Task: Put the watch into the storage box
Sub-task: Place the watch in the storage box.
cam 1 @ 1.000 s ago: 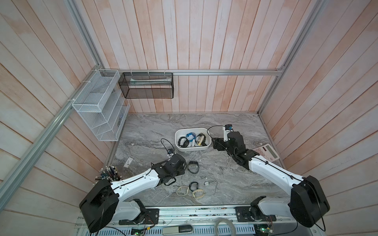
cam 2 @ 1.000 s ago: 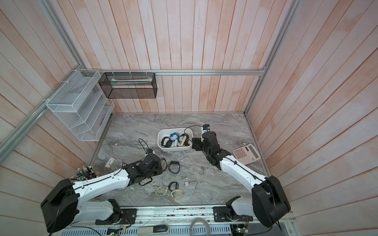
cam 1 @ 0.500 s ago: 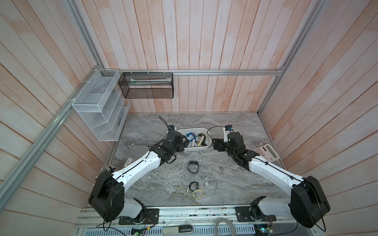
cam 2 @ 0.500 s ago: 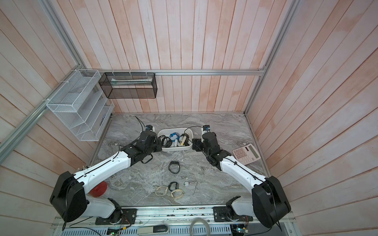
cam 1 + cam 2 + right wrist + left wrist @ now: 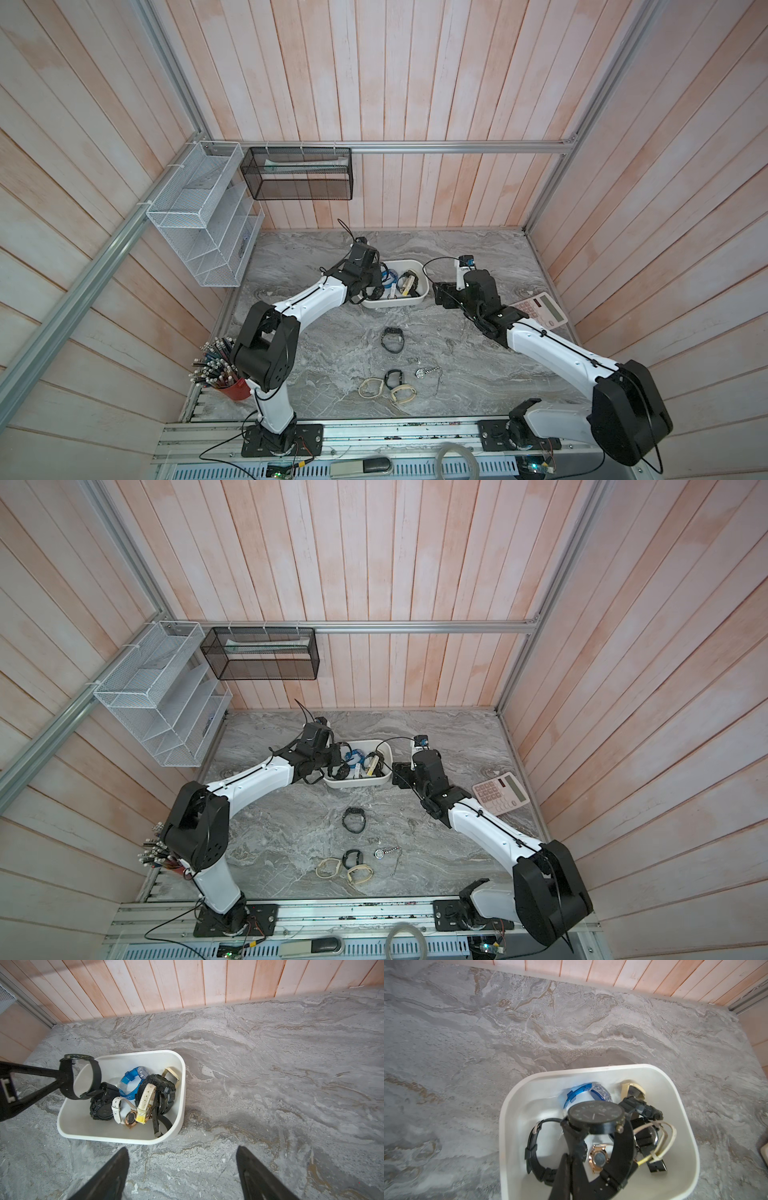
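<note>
The storage box (image 5: 420,300) is a shallow white tub at the back middle of the table, holding several watches. My left gripper (image 5: 371,291) hangs over the tub's left end, shut on the strap of a black round-faced watch (image 5: 596,1118). That watch hangs above the tub's inside (image 5: 517,1109), clear of the watches below. In the right wrist view the held watch (image 5: 93,1076) hangs over the tub's rim (image 5: 183,1088). My right gripper (image 5: 181,1155) stands open and empty just off the tub's right end, well above the table. Both top views show this layout, with the tub (image 5: 362,786) between the two grippers.
Loose on the table toward the front lie a black watch (image 5: 392,340), a smaller black one (image 5: 393,377), two cream bands (image 5: 372,387), and a pocket watch on a chain (image 5: 422,373). A calculator (image 5: 542,309) lies right, a pencil cup (image 5: 226,376) front left, wire rack (image 5: 203,232) and mesh basket (image 5: 297,178) on the walls.
My left arm has swung from the front middle of the table back to the tub, carrying the black watch. The right arm has stayed still.
</note>
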Motion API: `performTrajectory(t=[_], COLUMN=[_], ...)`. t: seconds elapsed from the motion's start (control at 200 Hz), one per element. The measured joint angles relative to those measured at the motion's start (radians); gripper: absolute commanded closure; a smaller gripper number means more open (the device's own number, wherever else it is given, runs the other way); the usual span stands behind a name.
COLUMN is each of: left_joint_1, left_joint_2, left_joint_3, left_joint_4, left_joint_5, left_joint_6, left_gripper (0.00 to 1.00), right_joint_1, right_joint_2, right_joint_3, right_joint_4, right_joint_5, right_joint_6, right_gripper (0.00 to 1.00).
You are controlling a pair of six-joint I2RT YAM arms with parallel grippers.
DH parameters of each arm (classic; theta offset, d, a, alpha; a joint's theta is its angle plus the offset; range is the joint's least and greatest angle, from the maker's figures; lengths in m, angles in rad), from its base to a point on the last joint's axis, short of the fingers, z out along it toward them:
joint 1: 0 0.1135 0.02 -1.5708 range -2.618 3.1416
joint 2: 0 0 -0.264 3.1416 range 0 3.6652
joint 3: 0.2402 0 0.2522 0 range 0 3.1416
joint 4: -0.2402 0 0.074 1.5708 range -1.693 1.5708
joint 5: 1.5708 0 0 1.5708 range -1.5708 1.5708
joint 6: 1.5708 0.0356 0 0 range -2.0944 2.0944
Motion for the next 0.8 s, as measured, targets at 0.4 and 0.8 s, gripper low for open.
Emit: performTrajectory(t=[0.4, 0.8], left_joint_1=[0.020, 0.020], left_joint_2=[0.127, 0.129], left_joint_3=[0.087, 0.087], left_joint_4=[-0.009, -0.031], left_joint_5=[0.034, 0.068], left_joint_6=[0.008, 0.010], left_gripper=[1.00, 0.77], right_joint_1=[-0.011, -0.011], right_joint_2=[0.000, 0.003], right_joint_3=[0.000, 0.000], right_joint_4=[0.001, 0.002], right_joint_5=[-0.002, -0.005], right_joint_6=[0.000, 0.000], right_gripper=[0.17, 0.17])
